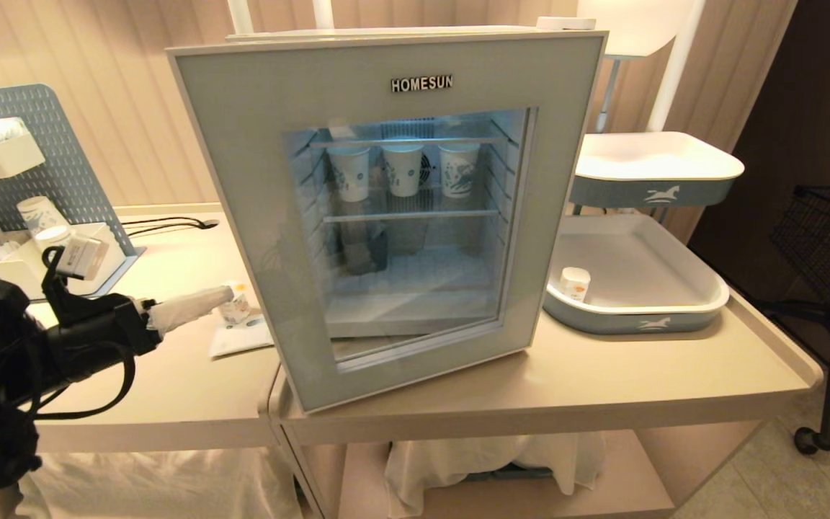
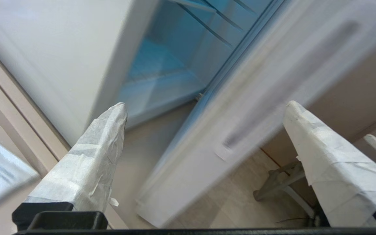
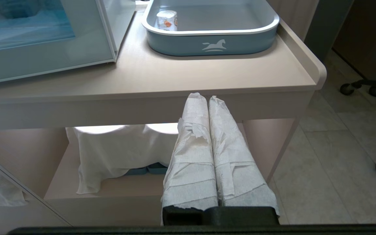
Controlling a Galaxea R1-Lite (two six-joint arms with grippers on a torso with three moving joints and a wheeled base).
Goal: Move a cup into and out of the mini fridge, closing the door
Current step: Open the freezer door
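We judge the step in hand to be working the pale grey-framed glass door of the white boxy mini fridge, which stands ajar, swung out toward us at its left edge. Our left claw, its paper-wrapped fingers spread wide and holding nothing, hovers over the beige tabletop just left of that free edge. To do this well, we should keep the fingers clear of the gap, meet the door's edge squarely with one wrapped finger, and move along the door's arc rather than straight in, so the light fridge does not slide. The small squat white cup with blue-and-orange print stands on a white leaflet close by the claw's tip, so the sweep should stay above it. Our right claw is parked low in front of the tabletop's edge, fingers pressed together, empty. The head view shows three tall white patterned paper cups on the upper wire shelf, a plainer small white cup in the blue-and-white tray, and the cup beside the claw. The left wrist view alone shows the open gap, with the blue-lit interior between cabinet and door. The right wrist view shows white cloth on the shelf beneath the tabletop.
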